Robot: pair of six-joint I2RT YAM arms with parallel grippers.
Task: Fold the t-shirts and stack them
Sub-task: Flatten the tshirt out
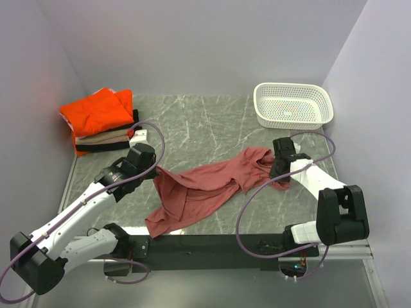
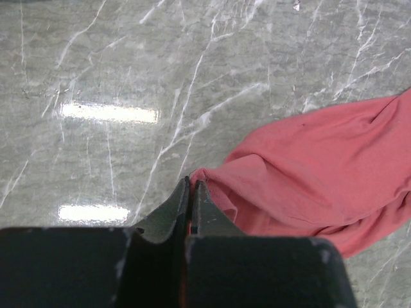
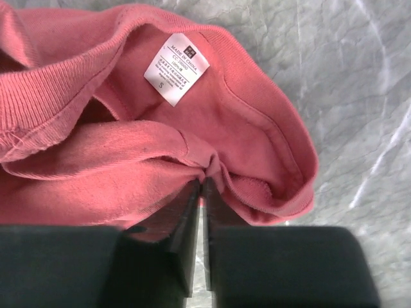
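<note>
- One salmon shirt [image 1: 205,189] lies loose and rumpled across the middle of the grey marbled counter [image 1: 205,122], stretched between the two arms.
- One stack of folded shirts [image 1: 99,125] sits in the far left corner, against the left wall: bright orange on top, then beige, then black at the bottom.
- One white basket [image 1: 293,106] stands in the far right corner, well apart from the loose shirt.
- The left tool [image 2: 191,186] has its fingers pressed together on the shirt's left edge, a small pinch of cloth between them.
- The right tool [image 3: 202,183] is clamped on a fold of cloth at the collar, just below the white size label [image 3: 177,69].
- Bare counter runs between the loose shirt and the back wall, and between stack and basket.
- The shirt's lower hem reaches close to the counter's near edge.
</note>
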